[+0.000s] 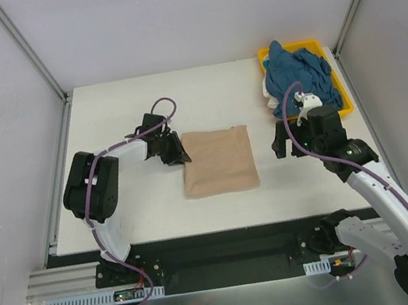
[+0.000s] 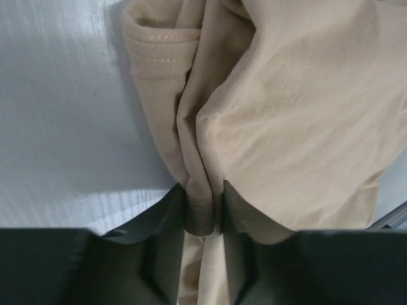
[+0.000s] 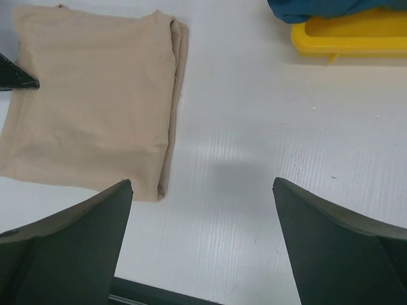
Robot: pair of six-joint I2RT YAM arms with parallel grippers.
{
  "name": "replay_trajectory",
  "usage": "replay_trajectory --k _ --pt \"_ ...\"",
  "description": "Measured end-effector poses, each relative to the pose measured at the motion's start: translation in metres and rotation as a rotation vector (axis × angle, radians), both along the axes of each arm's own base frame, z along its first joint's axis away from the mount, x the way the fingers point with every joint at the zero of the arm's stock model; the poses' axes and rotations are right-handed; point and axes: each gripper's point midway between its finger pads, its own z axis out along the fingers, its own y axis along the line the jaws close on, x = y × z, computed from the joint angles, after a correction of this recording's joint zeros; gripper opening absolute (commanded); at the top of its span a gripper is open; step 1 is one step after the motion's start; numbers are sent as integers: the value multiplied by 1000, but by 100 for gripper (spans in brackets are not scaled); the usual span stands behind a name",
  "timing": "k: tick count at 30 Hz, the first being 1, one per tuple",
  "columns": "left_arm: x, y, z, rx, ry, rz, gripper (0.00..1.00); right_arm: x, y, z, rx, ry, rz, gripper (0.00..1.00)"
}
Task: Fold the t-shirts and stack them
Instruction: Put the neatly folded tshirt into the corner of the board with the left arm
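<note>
The tan-beige t-shirt (image 1: 217,160) lies folded into a rectangle in the middle of the table. My left gripper (image 1: 174,151) is at its upper left edge. In the left wrist view the gripper (image 2: 205,210) is shut on a hemmed fold of the tan shirt (image 2: 305,114). My right gripper (image 1: 280,143) is open and empty, just right of the shirt. In the right wrist view it (image 3: 202,184) hovers over bare table beside the tan shirt's (image 3: 89,95) near right corner. The teal-blue t-shirt (image 1: 297,77) lies crumpled in the yellow tray (image 1: 344,106).
The yellow tray (image 3: 350,38) stands at the table's back right corner, with the teal shirt (image 3: 318,7) spilling over its rim. White walls and metal frame posts enclose the table on three sides. A black rail runs along the near edge.
</note>
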Motion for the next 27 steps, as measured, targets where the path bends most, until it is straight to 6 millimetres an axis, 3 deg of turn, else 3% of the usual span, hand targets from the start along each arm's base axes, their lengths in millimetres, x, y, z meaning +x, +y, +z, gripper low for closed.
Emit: replay_trajectory --k 1,9,15,21,27 --pt "0 0 -3 3 5 -1 0 -1 -1 -2 -5 6 -1 96" --pt "10 9 -4 84 -29 8 0 -2 -3 -3 -18 7 2 96" --pt "29 40 -2 257 -97 36 0 0 -8 -4 -43 3 -18 96" --pt "48 102 1 456 -130 77 0 1 -12 -4 -61 -2 -33 96" --pt "52 163 -1 616 -117 101 0 3 -15 -9 -80 11 -43 97"
